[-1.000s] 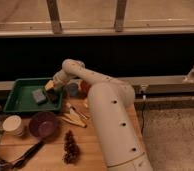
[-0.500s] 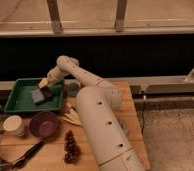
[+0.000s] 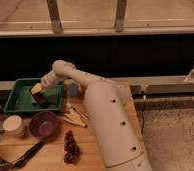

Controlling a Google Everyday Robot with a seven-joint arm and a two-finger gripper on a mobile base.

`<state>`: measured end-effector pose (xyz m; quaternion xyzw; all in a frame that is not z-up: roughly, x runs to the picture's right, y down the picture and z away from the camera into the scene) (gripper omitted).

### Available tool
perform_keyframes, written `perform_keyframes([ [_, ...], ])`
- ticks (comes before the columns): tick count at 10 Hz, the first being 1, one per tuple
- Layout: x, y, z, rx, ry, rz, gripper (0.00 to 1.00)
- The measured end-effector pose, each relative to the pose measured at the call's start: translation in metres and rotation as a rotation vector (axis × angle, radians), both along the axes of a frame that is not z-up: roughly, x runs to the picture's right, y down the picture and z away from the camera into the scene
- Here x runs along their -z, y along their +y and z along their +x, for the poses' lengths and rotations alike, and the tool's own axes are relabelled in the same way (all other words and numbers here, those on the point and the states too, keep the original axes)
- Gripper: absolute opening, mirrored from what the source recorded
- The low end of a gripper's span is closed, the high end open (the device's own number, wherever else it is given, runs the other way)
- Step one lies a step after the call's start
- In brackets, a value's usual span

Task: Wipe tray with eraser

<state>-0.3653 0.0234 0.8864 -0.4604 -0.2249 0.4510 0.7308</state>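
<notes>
The robot's white, smooth-shelled arm reaches from lower right up and over to the left, ending in the two-finger gripper (image 3: 38, 92), which sits low inside the large shallow rectangular green plastic tray (image 3: 17, 102) with its raised rim. Right at the gripper's tip lies the small grey-blue rectangular eraser (image 3: 39, 99), mostly hidden behind the dark gripper, resting on the tray floor near the middle; a paler tan patch shows just above it, at the gripper's end. Whether the gripper grasps the eraser or merely touches it cannot be told. The tray stands on a light wooden tabletop (image 3: 50, 150) with visible grain. In front of the gripper, nearer the camera, sits a round purple bowl (image 3: 43, 123) with a glossy inner surface, and to the left of that bowl a small pale round cup-like container (image 3: 13, 125). To the right of the bowl, below the gripper, lie a few thin pale wooden sticks (image 3: 72, 118) loosely crossed. Further toward the camera rests a brown knobbly cluster (image 3: 70, 146) with a rough, cone-like texture, and a dark slender tool (image 3: 25, 155) lies at the table's lower-left corner. Just right of the gripper, beside the tray's rim, stands a greyish-blue block (image 3: 73, 89).
</notes>
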Motion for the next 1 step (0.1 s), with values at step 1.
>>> perform_keyframes([
  [1,0.0107,0.0106,-0.0034,0.013,0.000,-0.006,0.00],
])
